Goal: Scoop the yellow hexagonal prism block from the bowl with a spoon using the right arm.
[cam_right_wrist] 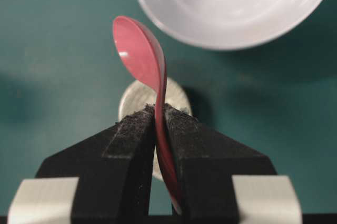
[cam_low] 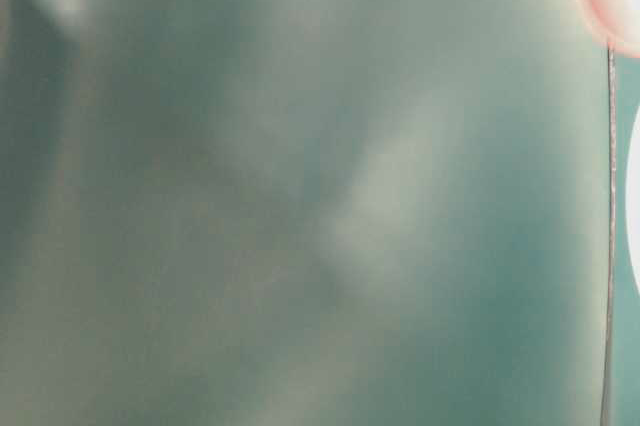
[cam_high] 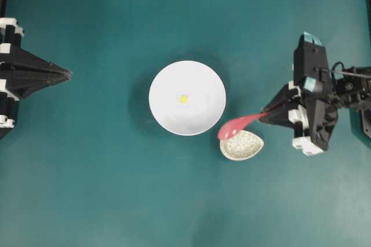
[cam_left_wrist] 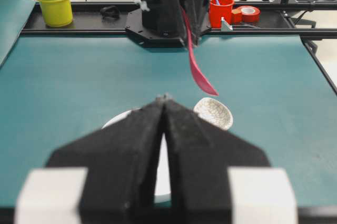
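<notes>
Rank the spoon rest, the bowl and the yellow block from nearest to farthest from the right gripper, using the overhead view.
1. Spoon rest: lower left of the right gripper, under the spoon's scoop.
2. Bowl: further left, mid-table.
3. Yellow block: at the bowl's centre, farthest.

Even, bright light falls from above: the white bowl (cam_high: pixel 186 97) casts a soft shadow on its left and shows mild glare. The table-level view is a blurred teal wash, mostly out of focus. In the wrist views the near black fingers (cam_right_wrist: pixel 126 166) are soft; beyond them the bowl blurs slightly.
</notes>
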You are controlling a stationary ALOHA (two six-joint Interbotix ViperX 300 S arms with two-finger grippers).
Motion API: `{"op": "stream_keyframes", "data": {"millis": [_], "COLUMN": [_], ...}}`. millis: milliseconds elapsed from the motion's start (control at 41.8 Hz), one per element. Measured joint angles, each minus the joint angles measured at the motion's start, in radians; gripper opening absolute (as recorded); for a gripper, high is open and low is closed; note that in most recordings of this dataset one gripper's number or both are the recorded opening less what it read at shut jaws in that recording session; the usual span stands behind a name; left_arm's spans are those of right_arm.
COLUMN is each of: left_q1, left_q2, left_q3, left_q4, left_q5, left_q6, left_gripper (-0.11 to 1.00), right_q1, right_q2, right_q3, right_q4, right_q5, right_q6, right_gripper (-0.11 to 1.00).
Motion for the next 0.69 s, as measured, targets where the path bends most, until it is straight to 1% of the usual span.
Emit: {"op": "stream_keyframes", "data": {"millis": [239, 479, 694], "left_q1": [-0.002, 0.0, 0.0], "left_q2": [0.0, 0.0, 0.0], "left_q3": [0.0, -0.002, -0.002], "left_q4": [0.0, 0.002, 0.002], "left_q5": [-0.002, -0.002, -0.002], "left_q6": [0.017, 0.028, 0.028], "left_gripper": [0.0, 0.0, 0.0], "right_q1": [0.035, 0.057, 0.064], "right_q2": [0.009, 0.069, 0.137], "right_q3": [0.084, 0.106, 0.107], "right_q4": [0.002, 0.006, 0.032], "right_q5": [-0.095, -0.132, -0.15], "right_q6": [0.067, 0.091, 0.091], "right_gripper": [0.11, 0.11, 0.11]}}
